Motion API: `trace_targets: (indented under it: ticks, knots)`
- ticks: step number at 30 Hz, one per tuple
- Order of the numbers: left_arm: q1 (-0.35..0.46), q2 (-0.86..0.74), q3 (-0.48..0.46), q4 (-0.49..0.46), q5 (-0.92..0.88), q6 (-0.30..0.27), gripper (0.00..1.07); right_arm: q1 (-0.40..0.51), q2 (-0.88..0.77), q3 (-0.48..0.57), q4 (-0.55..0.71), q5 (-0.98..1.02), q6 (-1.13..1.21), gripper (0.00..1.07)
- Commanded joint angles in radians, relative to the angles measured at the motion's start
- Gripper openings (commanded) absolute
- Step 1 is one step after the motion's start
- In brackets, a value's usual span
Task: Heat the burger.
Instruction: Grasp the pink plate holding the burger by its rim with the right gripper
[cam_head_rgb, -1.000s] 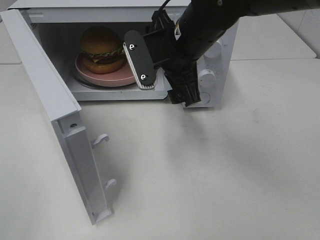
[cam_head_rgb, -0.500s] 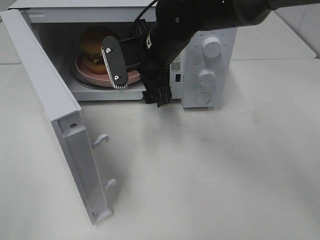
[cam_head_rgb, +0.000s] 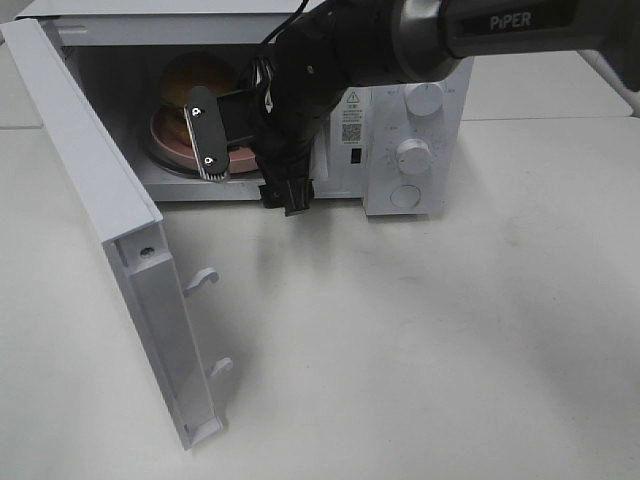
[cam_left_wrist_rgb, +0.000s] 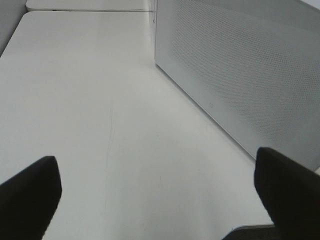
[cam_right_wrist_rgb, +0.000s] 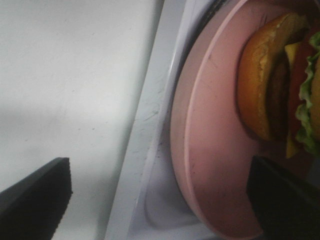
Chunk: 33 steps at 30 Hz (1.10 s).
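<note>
White worktop (cam_head_rgb: 420, 330), microwave (cam_head_rgb: 420, 150) door (cam_head_rgb: 110, 230) swung wide; the burger (cam_right_wrist_rgb: 280, 85) sits on its pink plate (cam_right_wrist_rgb: 210, 165) inside. Right tool (cam_head_rgb: 245, 165) spread wide at the opening, holding nothing; left tool (cam_left_wrist_rgb: 155, 200) wide too, over bare worktop.

One burger (cam_head_rgb: 195, 75), one pink plate (cam_head_rgb: 168, 135), one microwave (cam_head_rgb: 380, 185) — two knobs (cam_head_rgb: 424, 100).

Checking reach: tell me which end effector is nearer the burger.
Right. The right end effector is open at the microwave mouth, just in front of the burger. The left end effector is outside, beside the microwave's wall.
</note>
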Motion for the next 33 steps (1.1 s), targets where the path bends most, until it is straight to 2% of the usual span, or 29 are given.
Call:
trace_targets:
  ticks: [1,5,18,20,21,22,25,27,28,29,30,31,32,33]
  knots:
    - [0.003,-0.007,0.002,0.001,-0.014,-0.002,1.0,0.001,0.045,-0.068,-0.007,-0.003,0.034,0.89]
    - [0.003,-0.007,0.002,0.001,-0.014,-0.002,1.0,-0.002,0.095,-0.133,-0.011,0.029,0.035,0.88]
    - [0.003,-0.007,0.002,0.003,-0.014,-0.002,1.0,-0.036,0.169,-0.228,0.004,0.063,0.035,0.83]
    - [0.003,-0.007,0.002,0.004,-0.014,-0.002,1.0,-0.045,0.196,-0.264,0.029,0.073,0.035,0.77]
    - [0.003,-0.007,0.002,0.004,-0.014,-0.002,1.0,-0.045,0.196,-0.264,0.029,0.073,0.035,0.77]
    - [0.003,-0.007,0.002,0.004,-0.014,-0.002,1.0,-0.045,0.204,-0.271,0.028,0.069,0.035,0.68]
    - [0.003,-0.007,0.002,0.004,-0.014,-0.002,1.0,-0.045,0.203,-0.271,0.028,0.067,0.035,0.62]
    - [0.003,-0.007,0.002,0.005,-0.014,-0.002,1.0,-0.045,0.206,-0.271,0.028,0.065,0.027,0.33]
    - [0.003,-0.007,0.002,0.005,-0.014,-0.002,1.0,-0.045,0.206,-0.271,0.028,0.065,0.027,0.33]
    - [0.003,-0.007,0.002,0.005,-0.014,-0.002,1.0,-0.045,0.206,-0.271,0.028,0.065,0.027,0.24]
    - [0.003,-0.007,0.002,0.005,-0.014,-0.002,1.0,-0.045,0.206,-0.271,0.028,0.065,0.027,0.07]
    - [0.003,-0.007,0.002,0.005,-0.014,-0.002,1.0,-0.045,0.206,-0.271,0.028,0.065,0.027,0.07]
    - [0.003,-0.007,0.002,0.005,-0.014,-0.002,1.0,-0.045,0.206,-0.271,0.028,0.065,0.027,0.0]
    - [0.003,-0.007,0.002,0.005,-0.014,-0.002,1.0,-0.045,0.206,-0.271,0.028,0.064,0.026,0.0]
